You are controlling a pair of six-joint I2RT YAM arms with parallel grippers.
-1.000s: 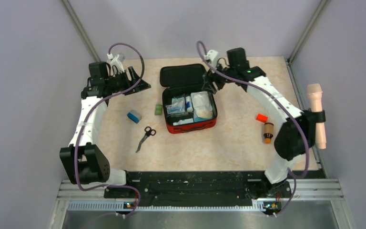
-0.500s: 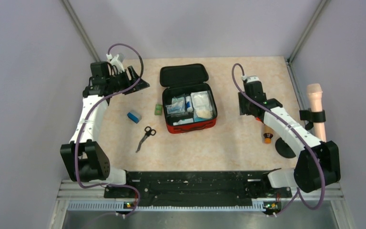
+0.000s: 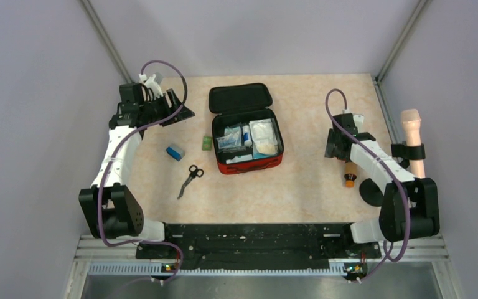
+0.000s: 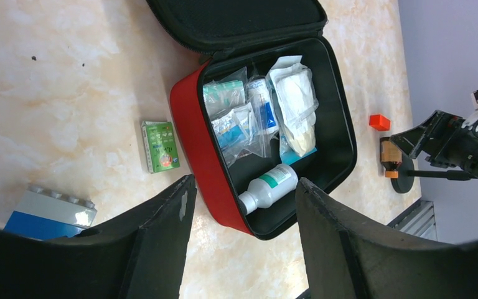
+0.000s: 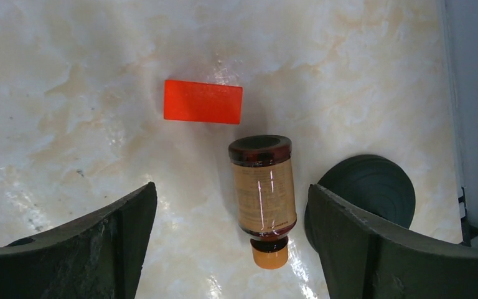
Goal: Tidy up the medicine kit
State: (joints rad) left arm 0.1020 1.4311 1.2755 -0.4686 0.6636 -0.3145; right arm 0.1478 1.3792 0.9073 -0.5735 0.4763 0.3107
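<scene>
Medicine kit (image 3: 249, 167) open on the worktop (image 3: 299, 187) — soft-walled, probably light.
Best pinched at the red rim; left fingers (image 4: 155, 249) and right fingers (image 5: 99, 243) both spread wide, empty.

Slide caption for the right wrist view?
Right gripper, fingers open, over an amber bottle lying on its side beside an orange-red block and a black disc.

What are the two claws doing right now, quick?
Left gripper: open, holding nothing.
Right gripper: open, empty, over the bottle.
</scene>
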